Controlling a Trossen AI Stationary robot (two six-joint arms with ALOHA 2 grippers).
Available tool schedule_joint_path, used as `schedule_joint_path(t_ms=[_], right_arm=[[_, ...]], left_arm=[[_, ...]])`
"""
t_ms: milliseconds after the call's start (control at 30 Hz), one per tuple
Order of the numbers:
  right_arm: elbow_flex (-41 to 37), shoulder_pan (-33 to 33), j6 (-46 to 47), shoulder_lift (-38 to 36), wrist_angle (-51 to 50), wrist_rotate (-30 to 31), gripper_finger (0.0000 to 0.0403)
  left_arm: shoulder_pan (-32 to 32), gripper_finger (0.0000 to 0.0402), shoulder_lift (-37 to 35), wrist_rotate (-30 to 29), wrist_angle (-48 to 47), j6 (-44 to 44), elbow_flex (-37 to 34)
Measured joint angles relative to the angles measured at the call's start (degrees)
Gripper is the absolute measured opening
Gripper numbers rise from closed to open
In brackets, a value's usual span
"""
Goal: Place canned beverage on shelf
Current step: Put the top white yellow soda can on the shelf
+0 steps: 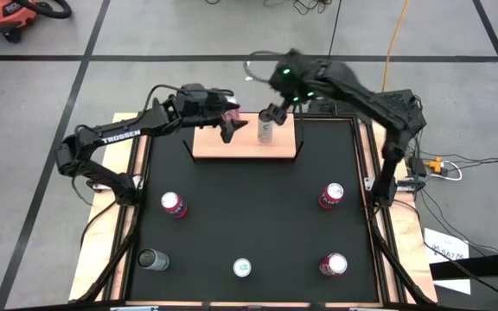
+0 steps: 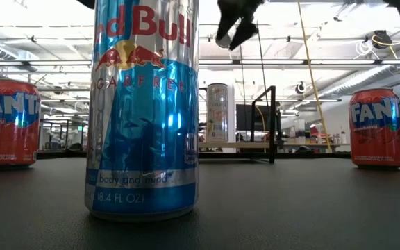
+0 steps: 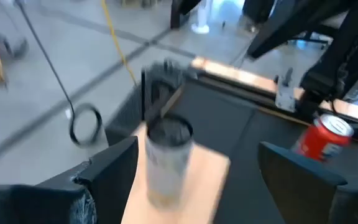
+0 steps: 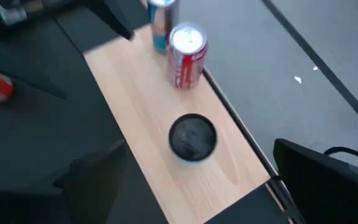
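Silver can (image 1: 265, 129) upright on wood shelf (image 1: 210, 144) (mid-board).

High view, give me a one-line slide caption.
Both grippers, left and right, hover open over the shelf beside a silver can.

Open workshop room, grey floor around my table.

Grey floor (image 1: 50, 104) has dark lines crossing it; orange shop vacuum (image 1: 11, 13) sits at one corner, yellow cable (image 1: 396, 39) trails across. Low view shows a white ceiling with beams (image 2: 311, 42) and bright strip lights.
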Motion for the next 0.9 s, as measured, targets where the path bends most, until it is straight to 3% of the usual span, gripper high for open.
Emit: schedule_joint_path(t_ms=[167,367,600,900], right_arm=[[0.0,-0.6,2.5,-6.4,-0.4,-0.3,0.0393],[0.0,-0.7,5.9,-11.6,-1.8,0.5,0.0393],[0.0,-0.5,8.7,-14.3,-4.8,3.7,0.0393],[-0.1,-0.5,10.8,-14.3,-6.4,3.9,0.0393]], left_arm=[[0.4,0.0329,4.5,0.5,9.6,6.0,0.0],[1.8,0.0329,11.1,4.3,18.6,6.0,0.0],[3.0,0.0329,16.2,8.8,23.4,7.4,0.0],[3.0,0.0329,20.6,9.3,25.9,9.3,0.0]])
